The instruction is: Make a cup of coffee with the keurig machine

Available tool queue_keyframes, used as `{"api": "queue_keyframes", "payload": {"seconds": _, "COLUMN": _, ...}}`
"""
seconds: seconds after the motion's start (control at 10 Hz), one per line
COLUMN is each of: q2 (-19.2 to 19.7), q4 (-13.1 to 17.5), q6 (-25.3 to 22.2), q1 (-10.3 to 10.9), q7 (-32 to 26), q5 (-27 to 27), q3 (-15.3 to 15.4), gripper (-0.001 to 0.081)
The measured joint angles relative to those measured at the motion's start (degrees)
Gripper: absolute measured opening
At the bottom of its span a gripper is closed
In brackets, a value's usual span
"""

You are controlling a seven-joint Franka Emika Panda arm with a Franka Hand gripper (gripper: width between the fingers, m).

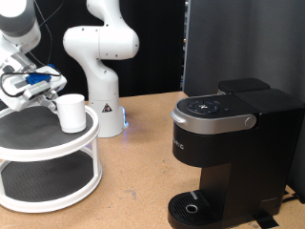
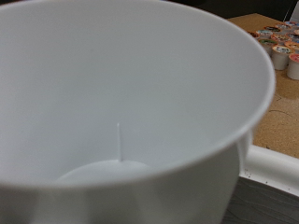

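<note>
Jaw state: I cannot tell from either view whether the jaws stand apart or clamp the mug wall. In the exterior view the gripper [image 1: 50,93] sits at the left side of the white mug [image 1: 71,112], touching or nearly touching it, but the fingers themselves are not resolved.

The mug stands upright on the upper shelf of the white 2-tier round stand [image 1: 38,143], near that shelf's right edge in the exterior view. In the wrist view the mug [image 2: 121,103] fills almost the whole picture; its interior shows nothing in it, with 1 faint seam line on the inner wall.

The Keurig machine [image 1: 233,143] stands well apart, at the exterior view's right, lid down, its drip tray [image 1: 195,206] bare. A 2nd white robot arm [image 1: 100,57] stands behind the stand. Several coffee pods [image 2: 280,47] appear at the wrist view's edge.

Operating note: I judge this the mug pick. I would want a firm hold on the wall and the mug kept level.
</note>
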Motion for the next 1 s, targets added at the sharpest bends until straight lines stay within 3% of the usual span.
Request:
{"api": "queue_keyframes", "payload": {"seconds": 0.3, "q2": -1.9, "q4": 1.7, "q6": -4.7, "q1": -0.7, "q7": 4.7, "q5": -0.5, "q3": 0.5, "gripper": 0.0072}}
{"api": "queue_keyframes", "payload": {"seconds": 0.7, "q2": -7.3, "q4": 5.0, "q6": -13.6, "q1": -3.2, "q7": 12.1, "q5": -5.5, "q3": 2.5, "gripper": 0.0072}}
{"api": "queue_keyframes", "payload": {"seconds": 1.0, "q2": -8.1, "q4": 5.1, "q6": -14.8, "q1": -3.4, "q7": 12.8, "q5": -6.0, "q3": 2.5, "gripper": 0.0072}}
